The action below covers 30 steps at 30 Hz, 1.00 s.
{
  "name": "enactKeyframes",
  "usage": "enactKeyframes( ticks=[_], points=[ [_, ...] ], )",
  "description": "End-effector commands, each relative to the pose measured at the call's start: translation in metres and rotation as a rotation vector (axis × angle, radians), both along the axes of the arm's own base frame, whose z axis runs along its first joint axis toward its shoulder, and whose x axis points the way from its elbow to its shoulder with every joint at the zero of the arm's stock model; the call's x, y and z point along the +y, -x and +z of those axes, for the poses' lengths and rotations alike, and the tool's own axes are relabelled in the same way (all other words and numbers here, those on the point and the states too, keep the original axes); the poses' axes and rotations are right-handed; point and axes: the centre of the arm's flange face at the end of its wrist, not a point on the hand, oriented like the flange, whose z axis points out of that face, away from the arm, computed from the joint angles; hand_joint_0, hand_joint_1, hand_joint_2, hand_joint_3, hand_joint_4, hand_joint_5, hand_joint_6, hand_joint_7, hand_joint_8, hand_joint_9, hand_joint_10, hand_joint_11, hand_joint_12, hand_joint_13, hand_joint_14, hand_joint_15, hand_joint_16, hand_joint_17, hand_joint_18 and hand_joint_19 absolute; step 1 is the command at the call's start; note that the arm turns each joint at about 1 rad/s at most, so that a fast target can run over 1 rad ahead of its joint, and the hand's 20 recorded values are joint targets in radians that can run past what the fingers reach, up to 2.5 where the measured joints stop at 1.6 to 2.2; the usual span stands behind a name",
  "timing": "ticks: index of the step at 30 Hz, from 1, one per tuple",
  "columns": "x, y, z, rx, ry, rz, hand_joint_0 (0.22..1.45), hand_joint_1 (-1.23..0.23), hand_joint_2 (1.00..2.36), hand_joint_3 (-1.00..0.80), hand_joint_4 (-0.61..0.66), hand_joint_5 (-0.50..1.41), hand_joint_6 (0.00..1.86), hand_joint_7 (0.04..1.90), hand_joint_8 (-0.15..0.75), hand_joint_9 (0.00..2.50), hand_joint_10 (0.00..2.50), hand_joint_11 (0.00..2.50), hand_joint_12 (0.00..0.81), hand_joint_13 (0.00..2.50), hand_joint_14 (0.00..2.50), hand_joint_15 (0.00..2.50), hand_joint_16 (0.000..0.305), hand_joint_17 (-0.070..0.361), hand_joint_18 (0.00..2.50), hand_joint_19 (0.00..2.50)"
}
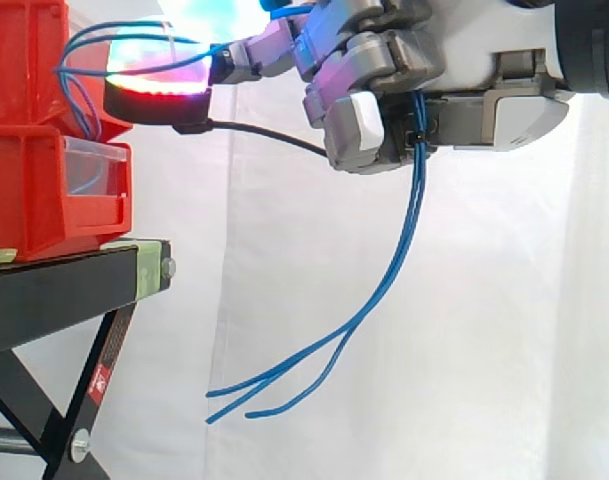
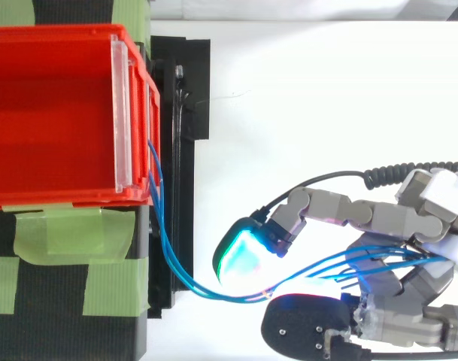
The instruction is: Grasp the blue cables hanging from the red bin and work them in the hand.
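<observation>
— Where the hand (image 1: 384, 90) hung to the right of the red bin (image 1: 29, 190), what did we see it holding?
— We saw its fingers curled round the blue cables (image 1: 416, 205), gripping them.
— And where did the cables run?
— We traced them from the bin across to the hand and through it; their loose ends dangled below, clear of the black stand (image 1: 54, 290).

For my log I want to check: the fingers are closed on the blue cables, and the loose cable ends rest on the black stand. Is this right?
Not quite. The fingers are closed on the blue cables, but the loose ends hang free in the air below the hand, not on the black stand. The side view shows this.
</observation>
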Motion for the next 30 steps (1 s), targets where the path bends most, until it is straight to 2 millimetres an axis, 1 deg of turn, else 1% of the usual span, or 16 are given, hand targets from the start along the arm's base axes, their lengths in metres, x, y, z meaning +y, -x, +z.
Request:
enactKeyframes(
  ticks=[1,6,9,13,20,26,30],
  points=[
    [0.0000,-0.0002,-0.0007,0.001,0.001,0.000,1.33,-0.63,1.02,0.31,0.26,0.45,0.02,1.11,0.580,1.71,2.50,2.50,0.706,2.10,2.50,2.15,0.210,0.158,2.50,0.77],
    [-0.0004,0.0002,0.0001,0.000,-0.001,-0.003,1.37,-0.63,1.02,0.39,0.23,0.48,0.02,1.10,0.580,1.71,2.50,2.50,0.706,2.10,2.50,2.15,0.210,0.158,2.50,0.77],
    [-0.0004,0.0002,0.0001,0.000,-0.001,-0.003,1.38,-0.63,1.02,0.42,0.18,0.48,0.02,1.11,0.580,1.71,2.50,2.50,0.706,2.10,2.50,2.15,0.210,0.158,2.50,0.77],
    [-0.0003,0.0000,-0.0008,0.001,0.000,-0.003,1.39,-0.63,1.02,0.44,0.17,0.48,0.02,1.12,0.580,1.71,2.50,2.50,0.706,2.10,2.50,2.15,0.210,0.158,2.50,0.77],
    [-0.0003,0.0000,-0.0008,0.001,0.000,-0.003,1.40,-0.64,1.02,0.43,0.14,0.44,0.02,1.15,0.580,1.71,2.50,2.50,0.706,2.10,2.50,2.15,0.210,0.158,2.50,0.77],
    [-0.0004,0.0002,0.0001,0.000,-0.001,-0.003,1.39,-0.66,1.02,0.40,0.09,0.40,0.02,1.20,0.580,1.71,2.50,2.50,0.706,2.10,2.50,2.15,0.210,0.158,2.50,0.77],
    [-0.0001,-0.0001,-0.0007,0.001,0.000,-0.002,1.39,-0.66,1.02,0.37,0.10,0.39,0.02,1.21,0.580,1.71,2.50,2.50,0.706,2.10,2.50,2.15,0.210,0.158,2.50,0.77]
  ],
)
